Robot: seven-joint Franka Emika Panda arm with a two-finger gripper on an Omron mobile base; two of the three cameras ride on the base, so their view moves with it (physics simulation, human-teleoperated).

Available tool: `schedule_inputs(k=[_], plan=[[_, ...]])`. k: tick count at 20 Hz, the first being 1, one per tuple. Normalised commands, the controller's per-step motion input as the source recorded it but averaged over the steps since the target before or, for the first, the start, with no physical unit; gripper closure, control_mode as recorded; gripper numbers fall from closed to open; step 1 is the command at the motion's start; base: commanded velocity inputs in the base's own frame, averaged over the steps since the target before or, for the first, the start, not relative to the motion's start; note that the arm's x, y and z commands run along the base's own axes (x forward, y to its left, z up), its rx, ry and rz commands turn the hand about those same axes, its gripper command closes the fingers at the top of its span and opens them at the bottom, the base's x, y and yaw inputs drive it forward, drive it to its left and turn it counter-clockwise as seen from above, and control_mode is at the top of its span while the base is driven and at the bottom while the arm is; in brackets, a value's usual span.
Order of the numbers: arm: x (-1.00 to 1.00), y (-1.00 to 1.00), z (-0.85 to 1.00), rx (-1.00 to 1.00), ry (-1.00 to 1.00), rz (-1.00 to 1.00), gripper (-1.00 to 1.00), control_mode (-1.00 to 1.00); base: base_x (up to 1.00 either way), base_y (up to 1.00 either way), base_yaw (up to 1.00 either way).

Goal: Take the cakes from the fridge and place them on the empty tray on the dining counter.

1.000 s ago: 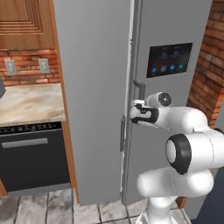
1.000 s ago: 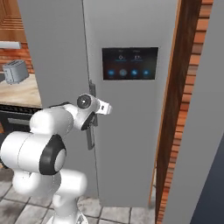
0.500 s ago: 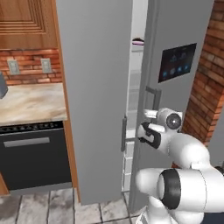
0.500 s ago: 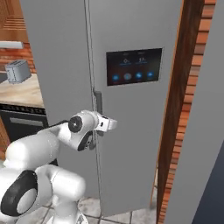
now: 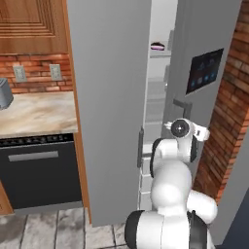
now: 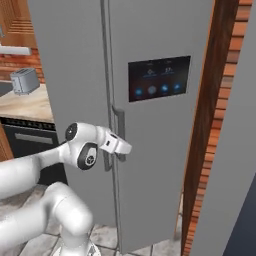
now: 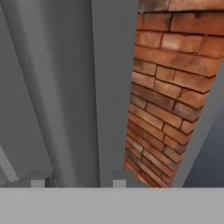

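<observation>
Fridge (image 5: 112,97) door handle (image 6: 120,131) sits pinched in the gripper (image 6: 121,148). Best to pull slowly toward six o'clock, gripping tight, until the door swings wide.

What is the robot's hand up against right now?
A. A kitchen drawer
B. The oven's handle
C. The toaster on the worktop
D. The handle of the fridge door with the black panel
D: in the right base view the gripper sits at the dark vertical handle of the fridge door carrying the black panel, and that door stands ajar in the left base view.
</observation>
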Motion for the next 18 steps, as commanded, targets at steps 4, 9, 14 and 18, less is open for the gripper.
schedule_inputs(k=[4, 9, 14, 18], plan=[[-0.99, -1.0, 0.0, 0.17, 0.0, -0.18, 1.0, -1.0, 0.0, 0.0, 0.0], [-0.98, -1.0, -0.04, 0.2, -0.02, -0.08, 1.0, -1.0, 0.0, 0.0, 0.0], [-0.86, -0.74, 0.01, 0.14, -0.06, -0.03, 1.0, -1.0, 0.0, 0.0, 0.0], [-1.0, 0.08, 0.35, 0.01, -0.07, -0.05, -1.0, -1.0, 0.0, 0.0, 0.0]])
